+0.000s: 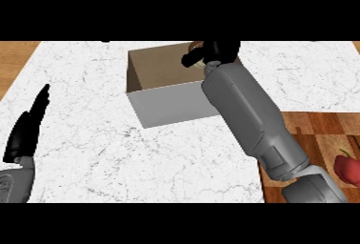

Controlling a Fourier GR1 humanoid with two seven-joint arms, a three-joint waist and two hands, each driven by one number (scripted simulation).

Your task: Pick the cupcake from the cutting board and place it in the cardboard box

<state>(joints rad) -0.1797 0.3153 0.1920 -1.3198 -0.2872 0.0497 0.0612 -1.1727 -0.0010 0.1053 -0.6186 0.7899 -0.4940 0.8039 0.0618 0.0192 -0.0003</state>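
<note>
My right forearm stretches up from the lower right, and its black right hand (216, 51) hangs over the far right corner of the open cardboard box (169, 102). The fingers curl round the cupcake (195, 47), of which only a brown and pale sliver shows beside the hand. The box stands on the white marble counter, pale grey outside and brown inside. The wooden cutting board (316, 128) lies at the right edge, partly under my forearm. My left hand (26, 126) stays at the left edge, fingers straight and pointing up, holding nothing.
A red fruit (347, 169) lies on the cutting board at the lower right. The white marble counter (141, 162) spreads between my arms, with wooden surface showing at the far left corner.
</note>
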